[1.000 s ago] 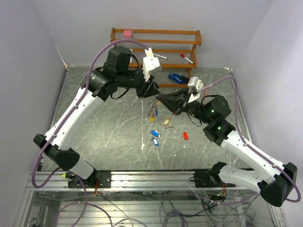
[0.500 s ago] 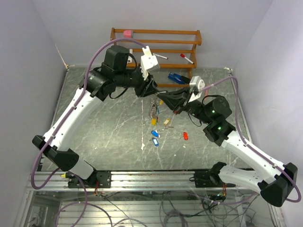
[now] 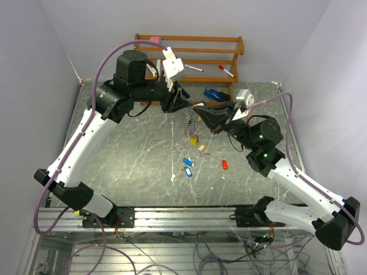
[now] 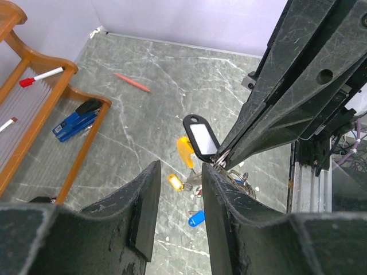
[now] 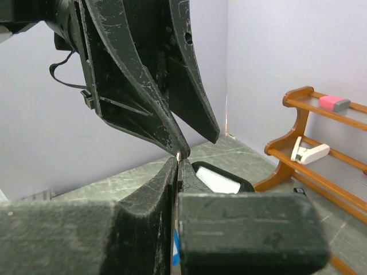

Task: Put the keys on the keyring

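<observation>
Jaws: right gripper (image 5: 178,158) clamped on keyring (image 4: 232,172); left gripper (image 4: 180,167) narrowly apart, empty. Keyring: thin, stiff, slippery wire. Keys (image 3: 192,130) light, swingy; I'd pinch their tags (image 4: 200,137).

Grey-green marbled table (image 3: 126,160) in front of me. A wooden rack (image 3: 189,40) stands at its far edge. Loose on the stone near the middle:
- A red-tagged key (image 3: 225,165), toward my right side.
- A blue-tagged key (image 3: 186,161), with a second blue-tagged key (image 3: 188,171) just beside it on the near side.
- A tan-tagged key (image 3: 202,148), a little farther back.
- A small white scrap (image 3: 173,178), near the blue ones on my left side.

My left wrist view shows a thin red pen (image 4: 132,82) flat on bare stone, well apart from the keys. A blue object (image 3: 215,93) sits at the rack's foot. I can't tell whether it's on the table or the lowest rail.
</observation>
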Motion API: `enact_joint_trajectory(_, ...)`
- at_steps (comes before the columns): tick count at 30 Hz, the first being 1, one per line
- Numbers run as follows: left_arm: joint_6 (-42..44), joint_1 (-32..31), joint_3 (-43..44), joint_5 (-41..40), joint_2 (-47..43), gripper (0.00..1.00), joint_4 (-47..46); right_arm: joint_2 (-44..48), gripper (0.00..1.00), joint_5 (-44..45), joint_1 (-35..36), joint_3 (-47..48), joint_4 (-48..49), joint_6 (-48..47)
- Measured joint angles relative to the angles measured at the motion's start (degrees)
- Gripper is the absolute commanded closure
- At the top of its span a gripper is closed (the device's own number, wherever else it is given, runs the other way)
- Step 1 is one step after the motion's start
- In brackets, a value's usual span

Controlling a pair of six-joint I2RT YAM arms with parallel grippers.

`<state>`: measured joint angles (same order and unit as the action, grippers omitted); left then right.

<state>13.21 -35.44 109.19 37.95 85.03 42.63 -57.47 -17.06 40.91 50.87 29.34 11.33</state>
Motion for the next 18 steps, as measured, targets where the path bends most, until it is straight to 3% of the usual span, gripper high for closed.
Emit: enact_joint_trajectory(18,-1.7,0.5,-1.7,0.7,-0.1,0.51,-3.1,-1.3,1.00,7.5,1.0,-2.1,6.4,4.2)
